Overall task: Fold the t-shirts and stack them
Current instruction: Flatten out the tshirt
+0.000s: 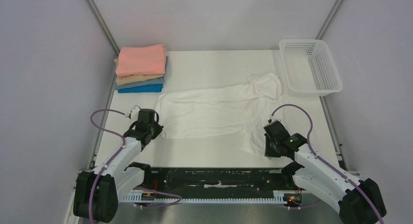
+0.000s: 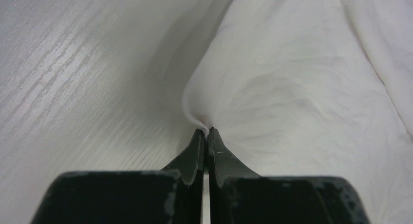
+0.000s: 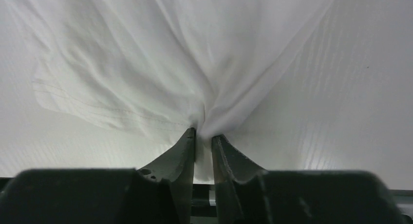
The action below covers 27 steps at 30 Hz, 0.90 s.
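A white t-shirt (image 1: 209,109) lies spread and partly folded across the middle of the table. My left gripper (image 1: 155,128) is shut on its near left edge, the cloth pinched between the tips (image 2: 208,131). My right gripper (image 1: 267,148) is shut on a bunched fold of the same white shirt (image 3: 204,134) at its near right part. A stack of folded t-shirts (image 1: 141,68) sits at the far left: salmon pink on top, then tan, grey-blue and bright blue.
A white plastic mesh basket (image 1: 309,65) stands at the far right corner. Grey walls and metal frame posts enclose the table. A black rail (image 1: 214,177) runs along the near edge between the arm bases.
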Each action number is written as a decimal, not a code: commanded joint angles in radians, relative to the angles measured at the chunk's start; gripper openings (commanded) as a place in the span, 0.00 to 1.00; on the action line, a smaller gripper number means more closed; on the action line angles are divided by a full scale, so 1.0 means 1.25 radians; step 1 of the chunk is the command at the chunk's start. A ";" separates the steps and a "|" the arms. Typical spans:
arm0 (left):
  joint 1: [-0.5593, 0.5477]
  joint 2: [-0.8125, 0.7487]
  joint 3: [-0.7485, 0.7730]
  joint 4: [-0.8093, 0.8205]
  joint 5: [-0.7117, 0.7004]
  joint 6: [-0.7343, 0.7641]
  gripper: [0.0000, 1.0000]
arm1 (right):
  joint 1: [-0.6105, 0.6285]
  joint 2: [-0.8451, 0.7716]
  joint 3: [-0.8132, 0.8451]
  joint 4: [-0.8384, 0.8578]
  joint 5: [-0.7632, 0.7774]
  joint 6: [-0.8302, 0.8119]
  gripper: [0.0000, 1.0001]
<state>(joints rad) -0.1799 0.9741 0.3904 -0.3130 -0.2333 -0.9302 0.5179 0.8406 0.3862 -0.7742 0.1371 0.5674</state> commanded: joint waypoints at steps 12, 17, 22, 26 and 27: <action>0.000 0.051 0.188 0.010 0.005 0.031 0.02 | -0.017 0.000 0.149 0.373 0.305 -0.055 0.00; 0.000 0.072 0.401 -0.088 -0.020 0.078 0.02 | -0.113 0.015 0.355 0.457 0.316 -0.140 0.00; 0.000 -0.001 0.571 -0.170 -0.032 0.117 0.02 | -0.135 0.061 0.584 0.452 0.264 -0.254 0.00; 0.000 -0.062 0.679 -0.238 -0.048 0.123 0.02 | -0.136 0.063 0.738 0.432 0.283 -0.325 0.00; 0.000 -0.073 0.707 -0.247 -0.048 0.127 0.02 | -0.136 0.057 0.773 0.436 0.286 -0.344 0.00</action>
<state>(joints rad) -0.1806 0.9592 1.1442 -0.5274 -0.2455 -0.8291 0.3531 0.9314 1.1904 -0.2687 0.4690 0.2722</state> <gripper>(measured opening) 0.043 0.020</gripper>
